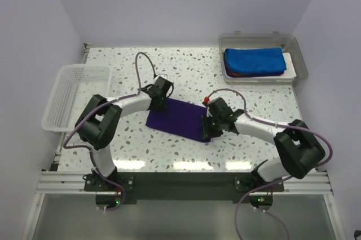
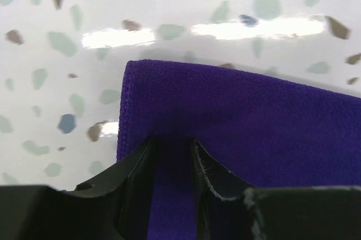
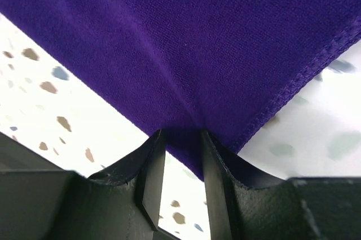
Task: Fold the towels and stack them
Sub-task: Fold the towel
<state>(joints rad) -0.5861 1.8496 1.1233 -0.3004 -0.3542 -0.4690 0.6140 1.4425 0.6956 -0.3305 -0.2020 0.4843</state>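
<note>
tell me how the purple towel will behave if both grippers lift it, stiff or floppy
Probably floppy: the purple towel puckers where the right gripper pinches its corner, so the middle would likely sag between grips. Likely light: it looks like thin cloth lying flat. Its textured weave should resist slipping from the left gripper.

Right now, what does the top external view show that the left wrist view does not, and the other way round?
Only the top external view shows the white plastic mesh basket, the grey plastic tray holding a stack topped by a folded royal blue cloth towel, and the right gripper. Only the left wrist view shows, close up, a stitched corner hem and cloth running between the fingers of the left gripper. Both show the deep purple cloth towel lying on the speckled terrazzo table, with the left gripper at its edge.
</note>
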